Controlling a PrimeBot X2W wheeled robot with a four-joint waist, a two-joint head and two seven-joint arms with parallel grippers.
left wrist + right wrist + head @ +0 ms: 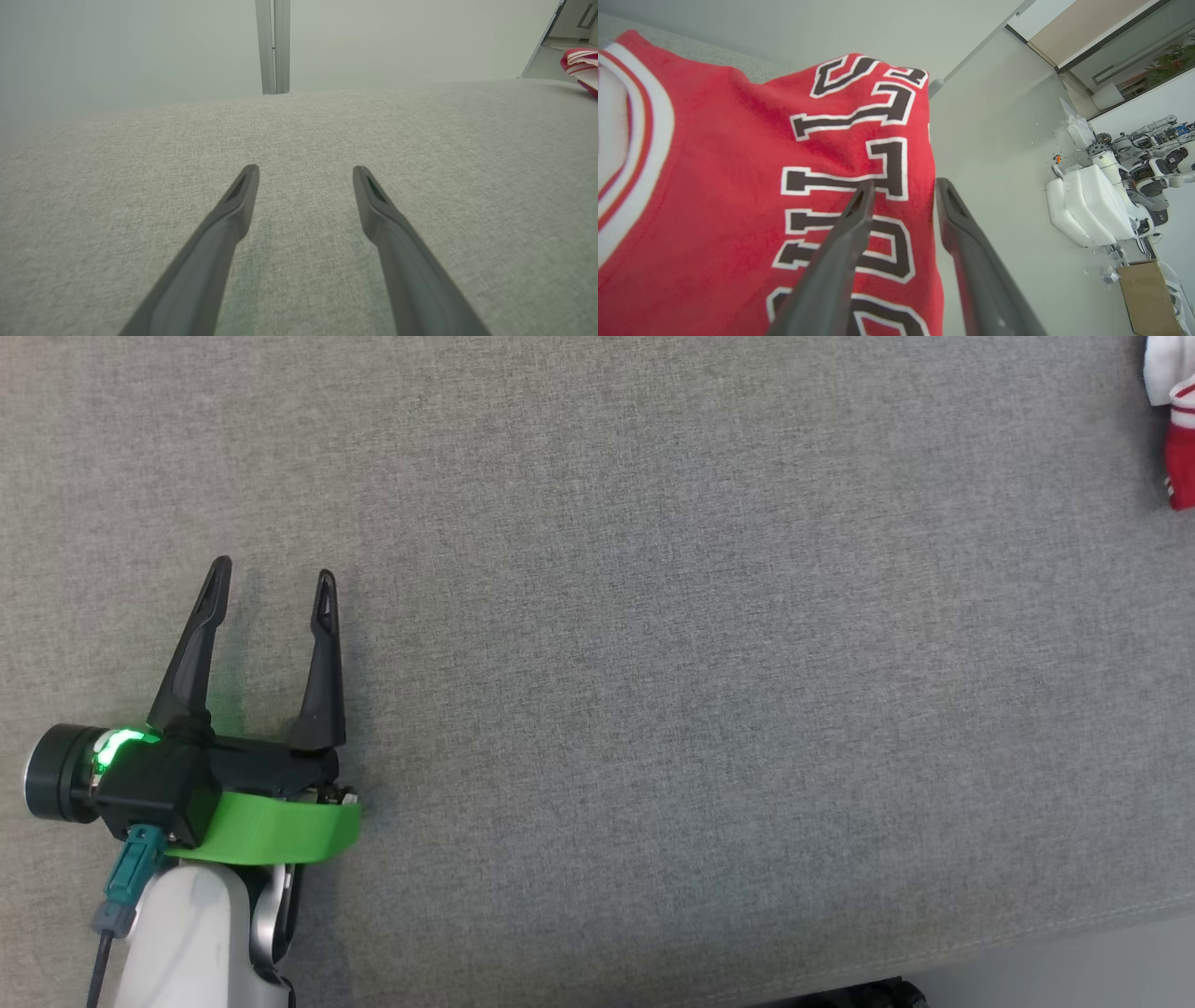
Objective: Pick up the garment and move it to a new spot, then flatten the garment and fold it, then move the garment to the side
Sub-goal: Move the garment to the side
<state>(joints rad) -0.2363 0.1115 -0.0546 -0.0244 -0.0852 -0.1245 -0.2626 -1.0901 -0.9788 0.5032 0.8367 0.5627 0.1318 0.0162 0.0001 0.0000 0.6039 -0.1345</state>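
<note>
The garment [1178, 429] is a red and white jersey lying at the far right edge of the grey fabric surface [653, 663]. In the left wrist view the garment [581, 63] shows as a small folded pile far off to the right. Seen up close, the garment [738, 163] is red with black, white-edged letters. My right gripper [906, 183] has its fingers apart over the jersey's right edge, one finger above the cloth and the other past the edge. My left gripper [274, 571] rests open at the near left of the surface, fingers [233, 210] wide with nothing between them.
The surface's front edge [1027, 943] runs across the lower right, with pale floor beyond. A wall and a vertical post [273, 46] stand behind the surface. White foam blocks [1092, 205], robot parts and a cardboard box [1148, 294] sit on the floor to the right.
</note>
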